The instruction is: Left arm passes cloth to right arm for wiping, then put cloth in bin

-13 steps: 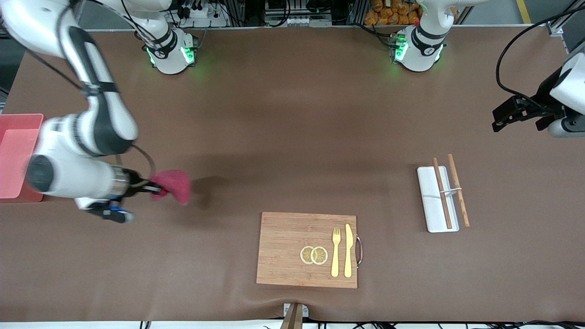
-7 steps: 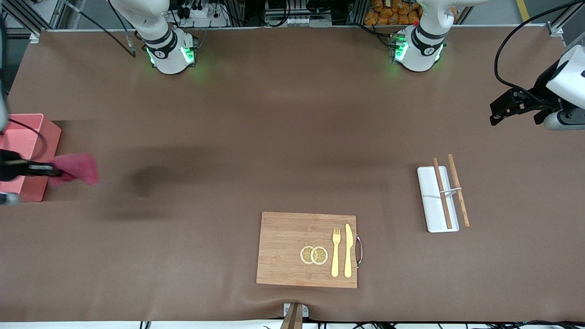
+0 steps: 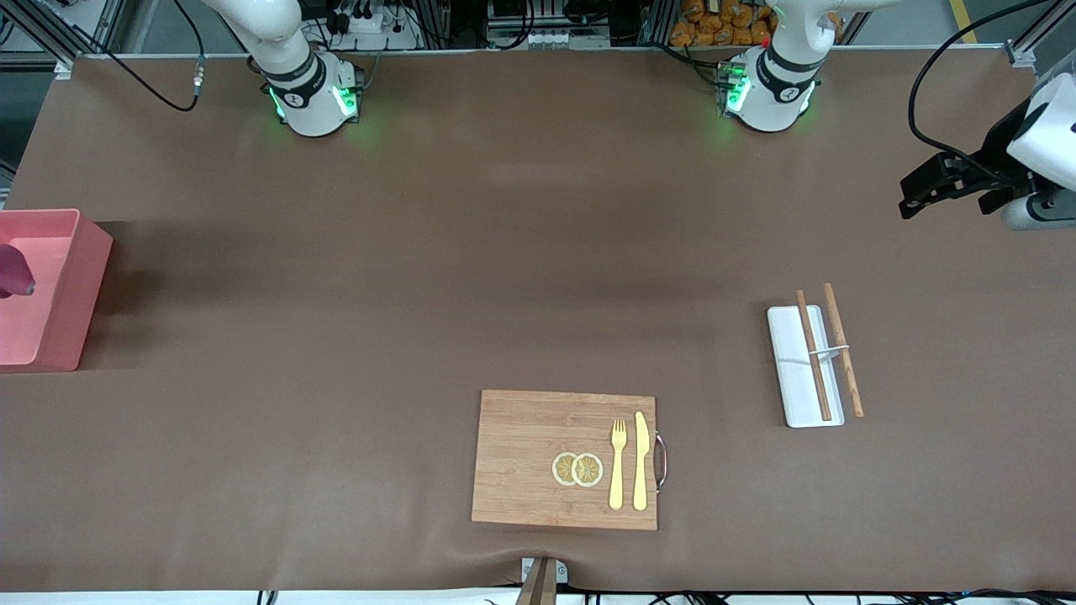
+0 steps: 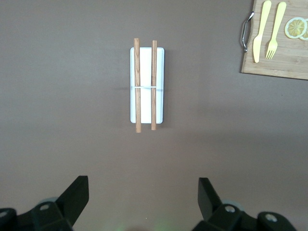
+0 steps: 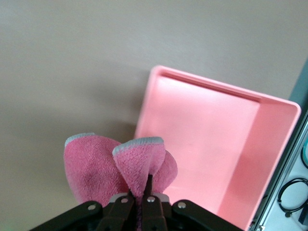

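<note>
The raspberry cloth (image 5: 120, 168) hangs bunched from my right gripper (image 5: 140, 190), which is shut on it. It hovers over the rim of the salmon-pink bin (image 5: 211, 139), which stands with nothing in it at the right arm's end of the table. In the front view only a tip of the cloth (image 3: 13, 270) shows over the bin (image 3: 80, 252); the right gripper itself is out of that view. My left gripper (image 3: 912, 197) waits open and holds nothing, high over the left arm's end of the table. Bare table shows between its fingers (image 4: 77, 195).
A wooden cutting board (image 3: 521, 458) with lemon slices, a yellow fork and a knife lies near the front camera. A white tray (image 3: 794, 370) with two wooden sticks lies toward the left arm's end and also shows under the left gripper.
My right arm has swept the cloth from over the table to over the bin, and has left the front view. The left gripper has shifted only slightly.
</note>
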Tool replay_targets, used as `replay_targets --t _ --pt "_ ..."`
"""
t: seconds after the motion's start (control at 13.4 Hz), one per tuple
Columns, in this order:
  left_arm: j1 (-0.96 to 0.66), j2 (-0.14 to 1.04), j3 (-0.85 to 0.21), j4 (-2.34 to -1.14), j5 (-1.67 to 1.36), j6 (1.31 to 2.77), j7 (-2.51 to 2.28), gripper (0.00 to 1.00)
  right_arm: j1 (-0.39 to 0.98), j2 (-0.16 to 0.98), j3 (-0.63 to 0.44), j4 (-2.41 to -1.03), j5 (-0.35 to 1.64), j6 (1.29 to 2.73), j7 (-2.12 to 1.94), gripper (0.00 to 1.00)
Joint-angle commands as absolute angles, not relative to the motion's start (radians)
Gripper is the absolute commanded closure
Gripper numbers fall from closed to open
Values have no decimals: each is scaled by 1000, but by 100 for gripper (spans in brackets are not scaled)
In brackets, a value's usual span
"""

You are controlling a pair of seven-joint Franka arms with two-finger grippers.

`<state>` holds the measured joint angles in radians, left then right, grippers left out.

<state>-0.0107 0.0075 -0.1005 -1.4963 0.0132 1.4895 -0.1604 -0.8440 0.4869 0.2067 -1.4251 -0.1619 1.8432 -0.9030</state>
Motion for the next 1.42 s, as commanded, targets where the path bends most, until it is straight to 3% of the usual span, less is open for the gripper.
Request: replay_targets --t 0.0,0.15,0.22,0.3,0.37,0.82,1.04,1.34 --pt "-9 -8 -100 -1516 3 1489 -167 0 -938 625 233 -1393 -181 1989 -1020 100" --pt "-9 -8 -101 -1517 3 1491 -166 0 -972 688 235 -1394 -176 2063 -1066 100" --pt "-8 -8 -103 -1519 3 1491 -166 0 -983 707 235 -1394 -175 2077 -1059 93" --pt "-6 -8 -103 -1519 3 1493 -166 0 -976 712 233 -1396 -176 2079 -1049 33" --pt "-3 -8 -103 -1517 3 1493 -164 0 -985 727 233 -1396 -163 2079 -1040 0" --pt "-3 -6 -103 -1519 3 1497 -164 0 -967 707 248 -1333 -129 2047 -1034 0" --pt "-3 -6 -103 -1519 3 1497 -164 0 -869 657 239 -1238 -146 1884 -1002 0" --pt "-6 -6 -104 -1519 8 1497 -164 0 -770 548 244 -1238 -150 1746 -824 0"
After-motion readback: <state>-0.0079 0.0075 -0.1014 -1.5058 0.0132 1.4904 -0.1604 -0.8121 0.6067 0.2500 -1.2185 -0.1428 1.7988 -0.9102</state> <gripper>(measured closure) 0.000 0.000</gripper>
